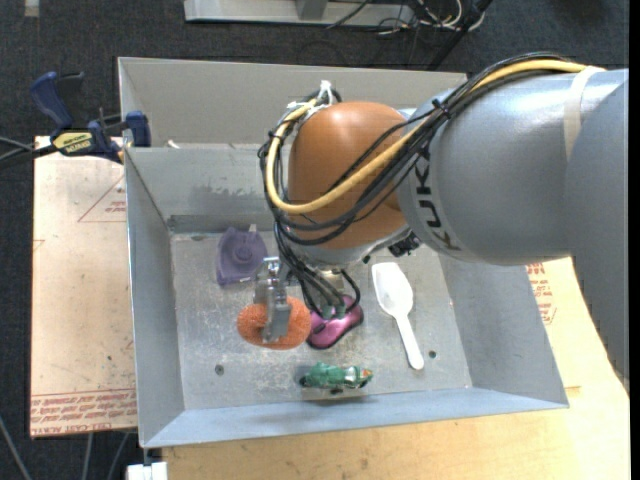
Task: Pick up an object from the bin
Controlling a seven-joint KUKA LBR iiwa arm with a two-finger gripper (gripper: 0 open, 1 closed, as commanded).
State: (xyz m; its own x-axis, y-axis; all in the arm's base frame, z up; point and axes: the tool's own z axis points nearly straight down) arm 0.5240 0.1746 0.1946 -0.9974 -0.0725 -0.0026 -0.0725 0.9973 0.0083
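five small things on the floor of your bin [150, 298], and your gripper [273, 328] is down on one of them: a flat, round orange thing [249, 321], left of centre, toward the near wall. orange shows on both sides of the gripper, which stands upright, planted in its middle. clamped or slack? you can't tell from up here. touching the orange thing's right side, a glossy magenta piece [335, 328]. just behind it, apart, a purple lump [240, 256]. a white plastic spoon [398, 306] lies off to the right, and a green toy [335, 376] sits by the near wall.
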